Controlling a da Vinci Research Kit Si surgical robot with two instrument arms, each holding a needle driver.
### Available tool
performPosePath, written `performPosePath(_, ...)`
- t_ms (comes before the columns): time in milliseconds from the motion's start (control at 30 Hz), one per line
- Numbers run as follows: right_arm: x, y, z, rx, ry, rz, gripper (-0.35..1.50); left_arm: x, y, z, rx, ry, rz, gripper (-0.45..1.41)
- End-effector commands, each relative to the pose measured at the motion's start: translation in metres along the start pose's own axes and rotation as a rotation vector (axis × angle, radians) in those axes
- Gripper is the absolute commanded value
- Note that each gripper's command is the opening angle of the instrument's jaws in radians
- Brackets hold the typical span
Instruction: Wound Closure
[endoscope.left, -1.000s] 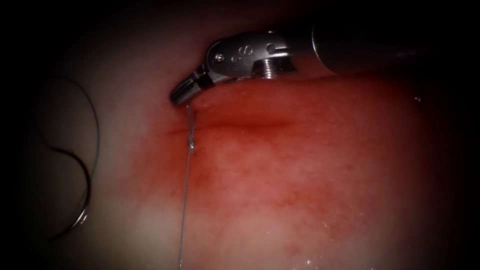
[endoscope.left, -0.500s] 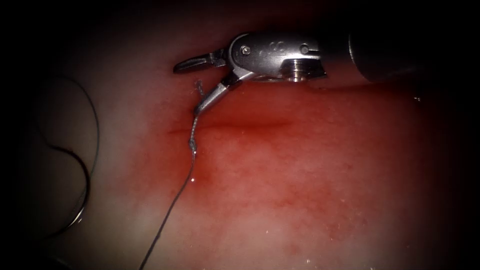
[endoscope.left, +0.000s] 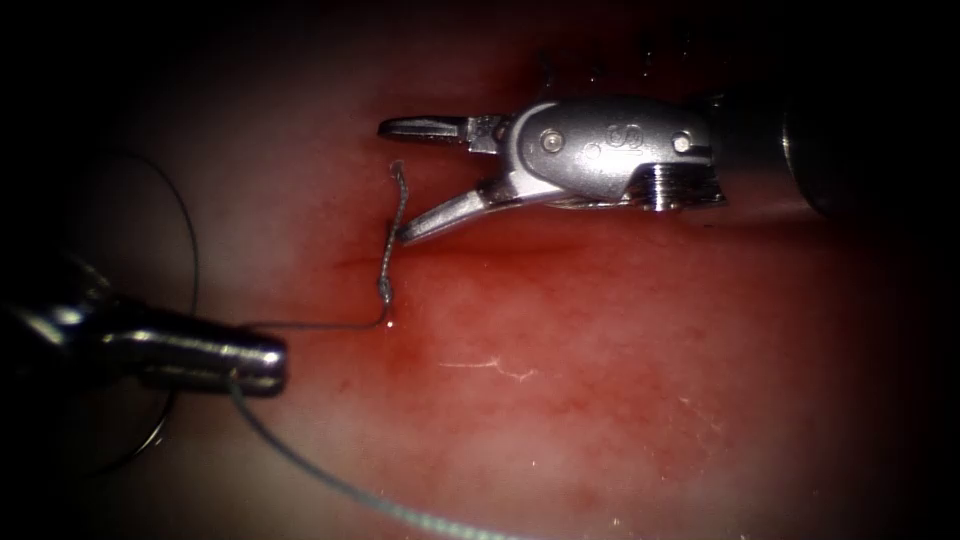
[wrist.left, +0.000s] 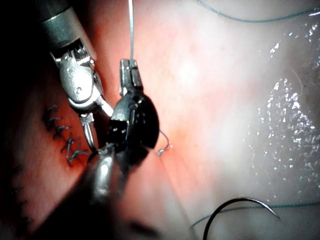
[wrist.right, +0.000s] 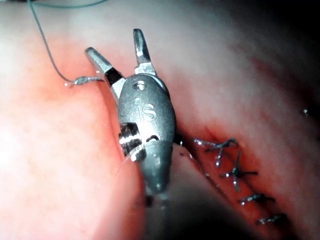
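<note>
**Right tool open at knot, left tool on thread**

Right tool (endoscope.left: 400, 180): jaws wide apart, holding nothing; lower jaw tip touches the cut end (endoscope.left: 397, 205) standing up from the knot (endoscope.left: 384, 288) on the cut (endoscope.left: 480, 250). Left tool (endoscope.left: 265, 365): jaws closed on the thread (endoscope.left: 320, 326) left of the knot. Needle (wrist.left: 240, 207) lies free on the tissue (endoscope.left: 600, 380), outside it, far left of the cut. Finished stitches (wrist.right: 235, 172) sit beside the right tool.

Heavy dark vignetting ringed the endoscope view; the wet reddish pork tissue (endoscope.left: 620, 380) glinted. The blurred steel left tool (endoscope.left: 262, 365) seemed out of focus.
</note>
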Motion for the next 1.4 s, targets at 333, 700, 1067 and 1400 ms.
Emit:
performPosePath(333, -0.0038, -0.0038, 0.0063, 0.068, 0.062, -0.058, -0.35, -0.0028, -0.0013, 0.0007, -0.141, 0.076, 0.061, -0.45)
performPosePath(700, -0.0046, -0.0055, 0.0089, 0.247, 0.172, 0.026, -0.35, -0.0053, -0.0035, -0.0003, -0.15, 0.136, 0.156, -0.45)
performPosePath(1067, -0.004, -0.0067, 0.0085, 0.365, 0.279, 0.094, -0.35, -0.0103, -0.0042, -0.0017, -0.153, 0.121, 0.169, -0.45)
performPosePath(1400, -0.0047, -0.0062, 0.0046, 0.415, 0.419, 0.225, -0.35, -0.0151, -0.0013, -0.0017, -0.178, 0.085, 0.118, -0.45)
